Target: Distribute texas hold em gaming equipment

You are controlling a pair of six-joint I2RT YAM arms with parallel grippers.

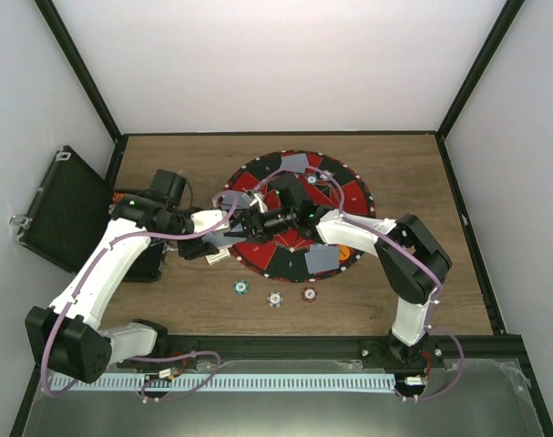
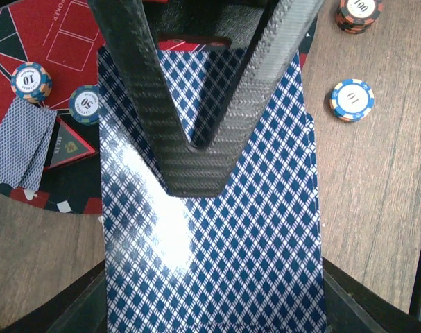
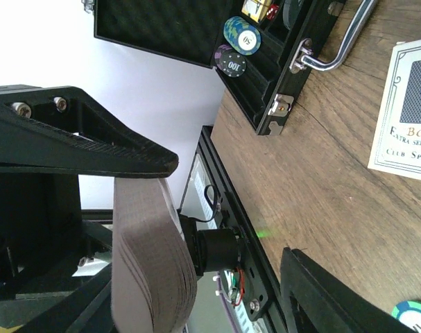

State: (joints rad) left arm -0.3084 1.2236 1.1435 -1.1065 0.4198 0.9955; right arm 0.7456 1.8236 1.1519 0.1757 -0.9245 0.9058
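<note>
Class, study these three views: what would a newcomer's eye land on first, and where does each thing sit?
First, the big round red-and-black mat mid-table, where both arms meet. Next, filling the left wrist view, a deck of blue diamond-backed cards clamped in the left arm's jaws. Then three poker chips in a row on the wood just in front of the mat.
</note>
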